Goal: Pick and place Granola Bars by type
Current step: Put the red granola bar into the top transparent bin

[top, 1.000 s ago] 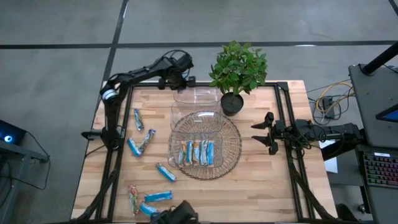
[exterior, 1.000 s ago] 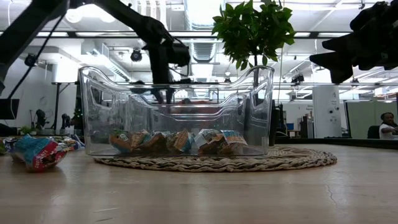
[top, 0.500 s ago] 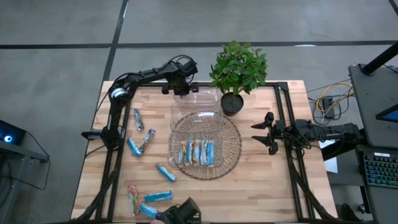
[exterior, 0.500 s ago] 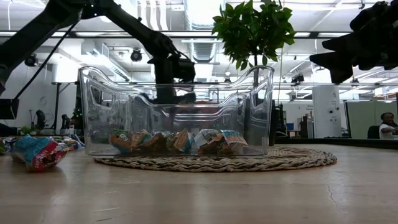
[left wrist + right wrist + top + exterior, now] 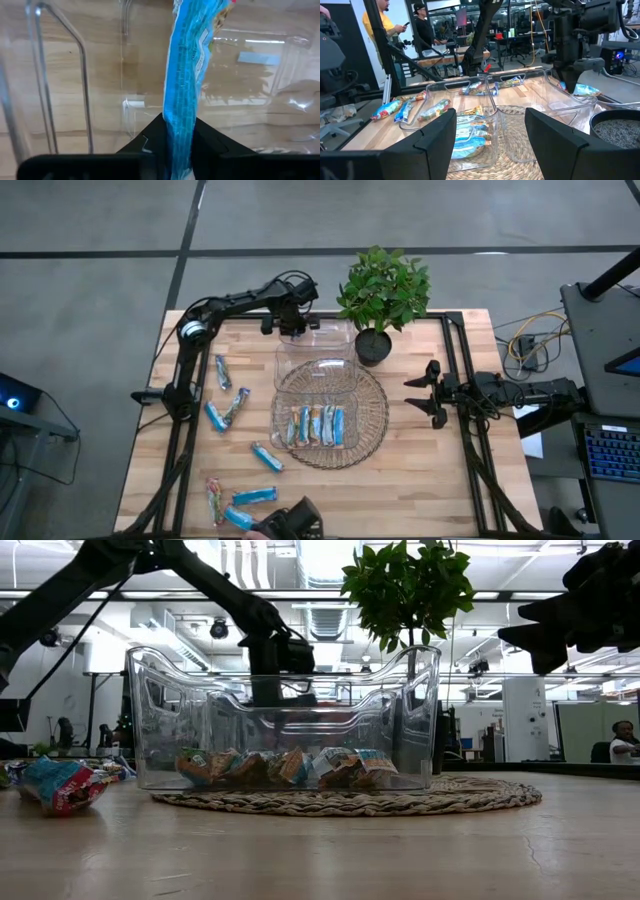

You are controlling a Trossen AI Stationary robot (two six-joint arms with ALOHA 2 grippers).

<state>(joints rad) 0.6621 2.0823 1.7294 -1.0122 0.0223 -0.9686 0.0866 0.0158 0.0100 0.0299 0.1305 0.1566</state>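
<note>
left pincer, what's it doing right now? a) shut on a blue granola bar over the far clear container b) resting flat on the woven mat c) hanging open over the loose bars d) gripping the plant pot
a: the left pincer is shut on a blue granola bar, with the far clear container beneath it; the high view puts it at that container's far edge.

High: we looked straight down on the whole table | Low: we sat at tabletop level, close to the clear container | Left wrist: we peered past its fingers, very near | Right wrist: we faced that same container from beyond its fingers.
</note>
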